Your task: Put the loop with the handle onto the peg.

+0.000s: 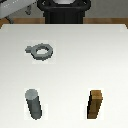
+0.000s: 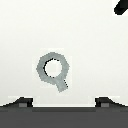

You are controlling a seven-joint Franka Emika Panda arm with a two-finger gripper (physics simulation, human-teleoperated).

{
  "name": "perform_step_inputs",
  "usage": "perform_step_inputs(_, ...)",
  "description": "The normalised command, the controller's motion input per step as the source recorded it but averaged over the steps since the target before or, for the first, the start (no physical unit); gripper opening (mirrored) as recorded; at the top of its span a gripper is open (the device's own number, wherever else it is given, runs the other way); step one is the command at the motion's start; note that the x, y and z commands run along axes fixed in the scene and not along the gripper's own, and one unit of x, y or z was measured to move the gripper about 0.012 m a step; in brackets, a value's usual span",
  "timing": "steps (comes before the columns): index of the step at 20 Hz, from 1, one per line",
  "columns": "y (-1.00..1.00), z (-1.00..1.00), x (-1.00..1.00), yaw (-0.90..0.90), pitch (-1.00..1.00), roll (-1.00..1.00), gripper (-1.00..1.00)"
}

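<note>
Claw (image 2: 64, 102) hanging open and empty over loop with the handle (image 2: 52, 70), looking thin, rigid, light; pinching tab at five o'clock advisable.

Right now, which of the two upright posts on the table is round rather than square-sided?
The dark-gray peg, at the exterior view's left. The brown wooden block on the right has flat faces.

Flat loop (image 1: 41, 51) apart from upright peg (image 1: 34, 104)

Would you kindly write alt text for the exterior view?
A small gray loop with the handle lies flat on a white table, apart from the upright dark-gray peg nearer the camera. A brown wooden block stands toward the exterior view's right.
</note>
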Motion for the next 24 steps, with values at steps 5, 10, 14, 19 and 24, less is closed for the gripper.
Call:
perform_step_inputs(5, 0.0, -0.6, 0.0, 0.0, 0.0, 0.0, 1.0)
perform_step_inputs(10, 0.0, -0.6, -0.4, 0.0, 0.0, 0.0, 1.0)
perform_step_inputs(14, 0.0, -0.5, 0.0, 0.0, 0.0, 0.0, 1.0)
perform_step_inputs(19, 0.0, -1.0, 0.0, 0.0, 0.0, 0.0, 1.0)
perform_step_inputs(24, 0.0, -0.6, 0.0, 0.0, 0.0, 0.0, 1.0)
